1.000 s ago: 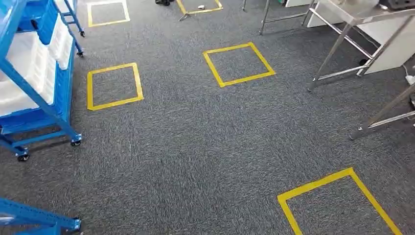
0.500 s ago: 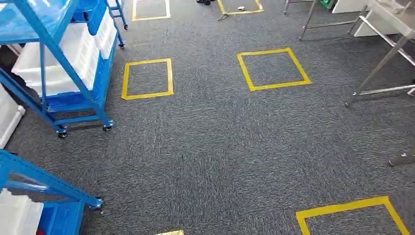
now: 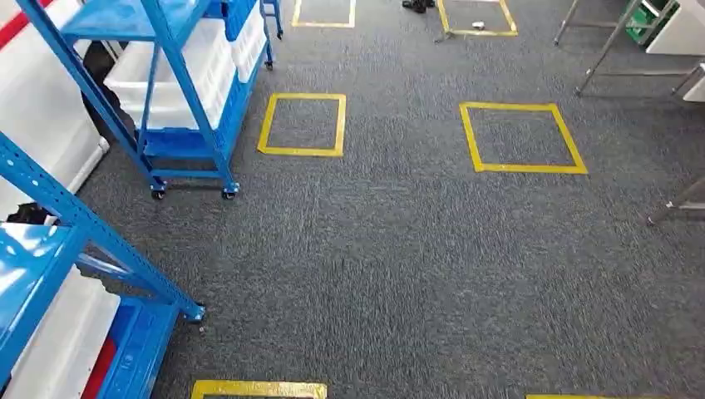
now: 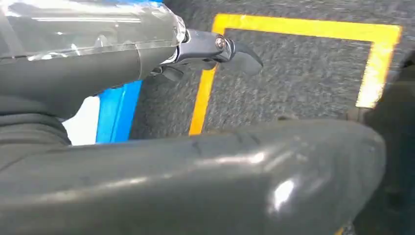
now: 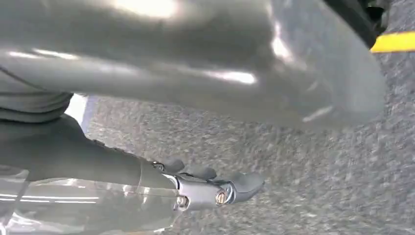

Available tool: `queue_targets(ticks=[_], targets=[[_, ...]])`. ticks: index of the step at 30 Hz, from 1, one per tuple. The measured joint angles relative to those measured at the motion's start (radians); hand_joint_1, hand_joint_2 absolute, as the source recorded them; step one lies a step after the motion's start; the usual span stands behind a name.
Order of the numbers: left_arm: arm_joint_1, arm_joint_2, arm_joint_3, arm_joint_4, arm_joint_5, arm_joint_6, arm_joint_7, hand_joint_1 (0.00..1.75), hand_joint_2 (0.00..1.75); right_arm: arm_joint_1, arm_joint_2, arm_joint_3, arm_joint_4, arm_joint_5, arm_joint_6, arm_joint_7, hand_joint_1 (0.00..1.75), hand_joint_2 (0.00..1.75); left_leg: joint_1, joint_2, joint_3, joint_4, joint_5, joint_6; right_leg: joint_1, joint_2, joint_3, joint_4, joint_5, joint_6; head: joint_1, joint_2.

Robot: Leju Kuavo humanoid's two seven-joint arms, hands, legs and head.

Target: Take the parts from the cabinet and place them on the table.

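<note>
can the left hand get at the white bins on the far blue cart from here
Probably not. The left hand hangs over the carpet by yellow tape, holding nothing, while the white bins sit on the blue cart well across the floor. The robot must walk closer.

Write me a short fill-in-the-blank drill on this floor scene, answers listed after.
1. The squares taped on the carpet are ____ in colour.
2. The wheeled racks have frames painted ____.
3. The bins on the far rack are ____.
4. The left hand holds ____.

Answers: yellow; blue; white; nothing
</note>
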Motion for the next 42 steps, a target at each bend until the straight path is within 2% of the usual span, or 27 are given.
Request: queue_targets(ticks=[2,3,4,5,7,8,9,11,13,15,17,19,20,22,23,24,28,29,30,31,33,34,36,37,38,39,42], targets=[[-0.007,0.001,-0.004,0.0,0.0,-0.001,-0.002,0.0,0.0,0.005,0.003,-0.006,0.0,-0.003,0.001,-0.01,0.0,0.0,-0.001,-0.023,-0.004,0.001,0.002,0.003,-0.004,0.021,-0.083,0.175,-0.079,0.003,0.0,0.0],[-0.007,0.001,-0.006,0.0,0.001,-0.001,-0.002,0.0,0.0,0.007,0.004,-0.008,0.0,-0.004,0.001,-0.011,0.0,0.0,-0.001,-0.036,-0.005,0.002,0.002,0.003,-0.005,0.022,-0.113,0.233,-0.092,0.004,0.0,0.0],[-0.006,0.002,-0.007,0.0,0.002,-0.001,-0.002,0.0,0.0,0.007,0.005,-0.01,0.001,-0.005,0.001,-0.012,0.0,0.0,-0.001,-0.049,-0.005,0.004,0.002,0.003,-0.006,0.022,-0.121,0.242,-0.078,0.005,0.0,0.0],[-0.006,0.002,-0.008,0.0,0.002,-0.002,-0.004,0.0,0.0,0.008,0.005,-0.011,0.001,-0.005,0.002,-0.013,0.0,0.0,-0.001,-0.063,-0.004,0.006,0.002,0.002,-0.008,0.023,-0.106,0.204,-0.042,0.004,0.0,0.0],[-0.008,0.002,-0.015,0.0,0.001,-0.007,-0.014,0.0,0.0,0.007,0.005,-0.011,0.001,-0.005,0.004,-0.013,0.0,0.0,0.001,-0.092,-0.004,0.015,-0.001,-0.004,-0.015,0.048,-0.027,0.024,0.061,0.002,0.0,0.0],[-0.01,0.002,-0.019,0.0,0.001,-0.009,-0.021,0.0,0.0,0.009,0.005,-0.013,0.001,-0.005,0.003,-0.013,0.0,0.0,0.003,-0.104,-0.008,0.019,-0.004,-0.01,-0.022,0.109,0.003,-0.051,0.077,0.001,0.0,0.0],[-0.014,0.002,-0.022,0.0,0.001,-0.012,-0.024,0.0,0.0,0.009,0.007,-0.015,0.002,-0.005,0.003,-0.012,0.0,0.0,-0.003,-0.114,-0.015,0.028,-0.005,-0.02,-0.017,0.127,0.004,-0.06,0.075,0.004,0.0,0.0],[-0.017,0.005,-0.025,0.0,0.001,-0.021,-0.029,0.0,0.0,0.006,0.008,-0.02,0.002,-0.011,-0.006,-0.012,0.0,0.0,0.0,-0.132,-0.022,0.023,0.001,-0.032,-0.016,0.103,0.0,-0.055,0.076,-0.002,0.0,0.0],[-0.016,0.009,-0.032,0.0,0.001,-0.027,-0.034,0.0,0.0,0.005,0.013,-0.025,0.002,-0.014,-0.018,-0.012,0.0,0.0,0.004,-0.153,-0.027,0.02,0.004,-0.049,-0.017,0.074,0.003,-0.067,0.082,-0.02,0.0,0.0],[-0.018,0.008,-0.035,0.0,-0.002,-0.029,-0.037,0.0,0.0,0.007,0.014,-0.027,0.002,-0.014,-0.023,-0.011,0.0,0.0,0.003,-0.051,-0.057,0.089,-0.049,-0.051,-0.014,0.048,0.005,-0.072,0.085,-0.036,0.0,0.0],[-0.029,0.009,-0.041,0.0,0.0,-0.029,-0.038,0.0,0.0,0.012,0.015,-0.029,0.002,-0.014,-0.025,-0.011,0.0,0.0,0.004,-0.024,-0.13,0.251,-0.133,-0.059,-0.007,0.014,0.003,-0.071,0.083,-0.04,0.0,0.0],[-0.027,0.008,-0.044,0.0,0.0,-0.031,-0.042,0.0,0.0,0.014,0.015,-0.029,0.002,-0.011,-0.027,-0.011,0.0,0.0,0.004,-0.021,-0.167,0.345,-0.155,-0.06,-0.002,-0.017,0.002,-0.07,0.081,-0.043,0.0,0.0],[-0.025,0.008,-0.045,0.0,-0.001,-0.031,-0.043,0.0,0.0,0.013,0.015,-0.03,0.002,-0.01,-0.029,-0.011,0.0,0.0,0.004,-0.019,-0.148,0.314,-0.131,-0.059,0.0,-0.029,0.003,-0.069,0.08,-0.044,0.0,0.0],[-0.024,0.008,-0.045,0.0,-0.001,-0.031,-0.044,0.0,0.0,0.011,0.015,-0.03,0.002,-0.009,-0.029,-0.011,0.0,0.0,0.001,-0.002,-0.058,0.153,-0.051,-0.051,0.003,-0.053,0.009,-0.069,0.076,-0.044,0.0,0.0],[-0.026,0.008,-0.045,0.0,-0.001,-0.031,-0.045,0.0,0.0,0.01,0.015,-0.03,0.002,-0.008,-0.029,-0.011,0.0,0.0,-0.005,0.039,-0.005,0.059,-0.017,-0.04,0.005,-0.064,0.014,-0.069,0.073,-0.042,0.0,0.0],[-0.03,0.008,-0.045,0.0,-0.001,-0.031,-0.046,0.0,0.0,0.01,0.017,-0.031,0.002,-0.007,-0.029,-0.011,0.0,0.0,-0.017,0.081,0.009,0.023,-0.032,-0.03,0.012,-0.075,0.016,-0.067,0.07,-0.037,0.0,0.0],[-0.026,0.01,-0.045,0.0,-0.001,-0.031,-0.048,0.0,0.0,-0.003,0.021,-0.031,0.002,-0.001,-0.026,-0.012,0.0,0.0,-0.018,0.034,0.001,0.012,-0.018,-0.012,0.01,-0.112,0.024,-0.071,0.068,-0.02,0.0,0.0],[-0.023,0.009,-0.045,0.0,-0.001,-0.032,-0.049,0.0,0.0,-0.003,0.021,-0.031,0.002,0.001,-0.026,-0.012,0.0,0.0,-0.006,0.025,0.014,-0.001,-0.007,-0.009,0.005,-0.072,0.023,-0.058,0.057,-0.011,0.0,0.0],[-0.026,0.008,-0.046,0.0,-0.001,-0.032,-0.05,0.0,0.0,0.0,0.021,-0.031,0.002,0.002,-0.024,-0.013,0.0,0.0,-0.004,0.013,0.013,-0.004,-0.003,-0.004,0.003,-0.014,0.007,-0.022,0.028,-0.007,0.0,0.0],[-0.03,0.008,-0.045,0.0,0.0,-0.032,-0.05,0.0,0.0,0.002,0.021,-0.031,0.002,0.004,-0.024,-0.012,0.0,0.0,-0.003,0.001,0.008,-0.004,-0.001,-0.001,-0.001,0.013,-0.027,0.048,-0.015,-0.004,0.0,0.0],[-0.031,0.006,-0.046,0.0,0.0,-0.032,-0.051,0.0,0.0,0.004,0.021,-0.031,0.002,0.006,-0.021,-0.012,0.0,0.0,-0.003,-0.021,0.004,-0.002,0.0,-0.001,-0.006,0.022,-0.101,0.203,-0.081,0.002,0.0,0.0],[-0.03,0.006,-0.046,0.0,0.0,-0.032,-0.051,0.0,0.0,0.006,0.021,-0.031,0.002,0.007,-0.02,-0.012,0.0,0.0,-0.002,-0.034,0.003,0.0,0.0,-0.001,-0.009,0.022,-0.12,0.24,-0.083,0.004,0.0,0.0],[-0.027,0.004,-0.046,0.0,0.0,-0.032,-0.051,0.0,0.0,0.007,0.021,-0.031,0.002,0.008,-0.017,-0.012,0.0,0.0,0.002,-0.062,0.004,0.008,-0.002,-0.006,-0.016,0.024,-0.091,0.168,-0.013,0.01,0.0,0.0],[-0.027,0.004,-0.046,0.0,-0.001,-0.032,-0.051,0.0,0.0,0.007,0.021,-0.031,0.002,0.011,-0.016,-0.012,0.0,0.0,0.007,-0.079,0.004,0.014,-0.005,-0.012,-0.021,0.033,-0.051,0.08,0.04,0.014,0.0,0.0],[-0.028,0.003,-0.046,0.0,-0.001,-0.033,-0.051,0.0,0.0,0.008,0.02,-0.031,0.002,0.017,-0.017,-0.012,0.0,0.0,0.01,-0.091,0.003,0.022,-0.011,-0.02,-0.028,0.06,-0.009,-0.013,0.084,0.018,0.0,0.0],[-0.028,0.004,-0.046,0.0,0.0,-0.035,-0.051,0.0,0.0,0.011,0.021,-0.03,0.002,0.026,-0.017,-0.009,0.0,0.0,0.009,-0.101,-0.009,0.028,-0.015,-0.03,-0.031,0.118,0.002,-0.033,0.062,0.02,0.0,0.0],[-0.031,0.004,-0.047,0.0,0.0,-0.04,-0.051,0.0,0.0,0.006,0.02,-0.021,0.002,0.07,-0.021,0.0,0.0,0.0,0.014,-0.13,-0.022,0.03,-0.008,-0.053,-0.02,0.093,-0.004,-0.037,0.067,-0.004,0.0,0.0]])
